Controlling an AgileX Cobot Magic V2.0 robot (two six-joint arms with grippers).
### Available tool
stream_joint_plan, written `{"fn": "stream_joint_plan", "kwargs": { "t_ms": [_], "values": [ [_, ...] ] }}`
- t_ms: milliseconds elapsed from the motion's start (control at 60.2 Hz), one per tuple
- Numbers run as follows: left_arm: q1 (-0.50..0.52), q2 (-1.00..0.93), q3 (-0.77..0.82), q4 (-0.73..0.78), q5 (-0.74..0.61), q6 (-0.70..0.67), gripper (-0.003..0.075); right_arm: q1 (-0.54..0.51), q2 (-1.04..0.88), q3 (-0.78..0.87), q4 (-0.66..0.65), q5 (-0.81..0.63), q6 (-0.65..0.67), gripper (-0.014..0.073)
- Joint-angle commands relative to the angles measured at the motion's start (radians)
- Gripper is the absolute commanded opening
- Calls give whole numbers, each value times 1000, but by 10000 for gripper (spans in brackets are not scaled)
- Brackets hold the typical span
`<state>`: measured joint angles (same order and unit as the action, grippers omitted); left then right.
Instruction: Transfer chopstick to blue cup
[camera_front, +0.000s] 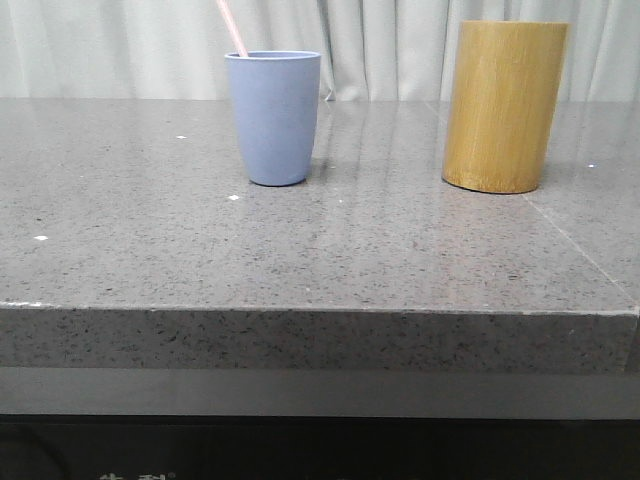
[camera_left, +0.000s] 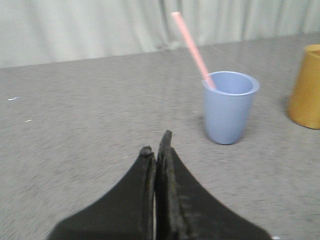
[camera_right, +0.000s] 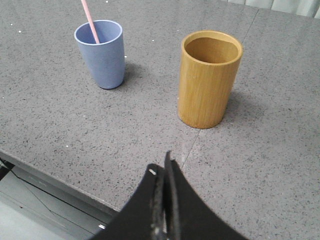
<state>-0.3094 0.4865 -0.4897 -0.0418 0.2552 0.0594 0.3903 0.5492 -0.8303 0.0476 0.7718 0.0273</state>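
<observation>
Chopstick (camera_front: 232, 27) leans in cup (camera_front: 272, 118), upper centre of front view. Left gripper (camera_left: 156, 150) and right gripper (camera_right: 164, 172): fingers together, apparently empty, out of front view.

The front camera sits low, near table (camera_front: 150, 260) height, facing 12 o'clock toward the curtain (camera_front: 120, 50); the blue cup (camera_front: 272, 118) stands at about 11 o'clock and the bamboo cup (camera_front: 503, 105) at 1 o'clock. The left wrist camera also looks low across the table, close to the blue cup (camera_left: 229, 107). The right wrist camera looks down from higher, over the table's near edge. All three views share both cups and the chopstick (camera_front: 232, 28).
</observation>
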Motion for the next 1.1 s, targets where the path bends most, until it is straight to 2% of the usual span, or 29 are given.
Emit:
{"fn": "stream_joint_plan", "kwargs": {
  "t_ms": [0,233,416,499,548,681,1080],
  "values": [
    [54,-88,92,-9,-169,-2,-19,-8,2,-24,-11,-75,-2,-68],
    [184,-370,344,-15,-234,-2,-19,-8,2,-24,-11,-75,-2,-68],
    [232,-509,448,-75,-234,-2,-19,-8,2,-24,-11,-75,-2,-68],
    [233,-516,501,-95,-291,-2,-19,-8,3,-24,-11,-72,-2,-68],
    [233,-520,499,-99,-249,-2,-19,-8,2,-24,-11,-73,-2,-68],
    [233,-520,501,-99,-238,-2,-19,-8,5,-24,-11,-74,-2,-68],
    [233,-516,501,-95,-255,-29,-19,-8,5,-24,-11,-74,-2,-68]
  ]
}}
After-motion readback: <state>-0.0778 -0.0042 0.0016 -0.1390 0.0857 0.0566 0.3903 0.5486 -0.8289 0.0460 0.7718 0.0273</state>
